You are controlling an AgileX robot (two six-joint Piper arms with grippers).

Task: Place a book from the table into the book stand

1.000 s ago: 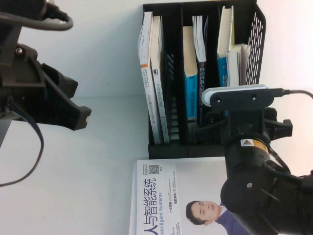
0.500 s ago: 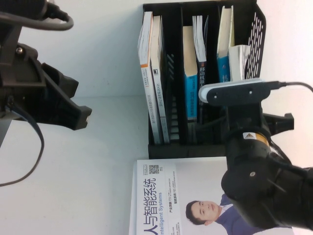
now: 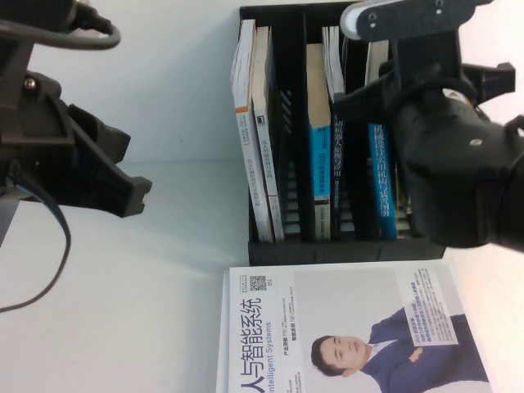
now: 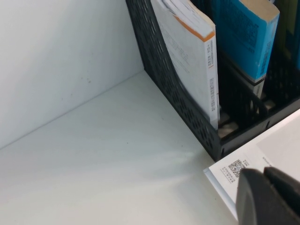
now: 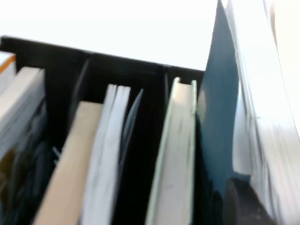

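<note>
The black book stand [image 3: 264, 246] stands at the far middle of the white table [image 3: 147, 303], with several books upright in its slots. My right gripper [image 5: 262, 206] is over the stand's right slot, hidden under its arm [image 3: 446, 139] in the high view. In the right wrist view one dark finger [image 5: 236, 201] presses the blue-patched cover of the book [image 5: 262, 117], whose white pages fill the space beside it; the gripper looks shut on it. My left gripper [image 4: 269, 197] is shut and empty, at the left of the table [image 3: 123, 192].
A white-and-blue book showing a man in a suit [image 3: 344, 336] lies flat in front of the stand; its corner shows in the left wrist view [image 4: 248, 161]. Blue-spined books [image 3: 321, 155] fill the middle and right slots. A white wall stands behind.
My right arm has moved away from the table's near edge and up over the stand's right slot, uncovering the flat book. The left arm has not moved.
</note>
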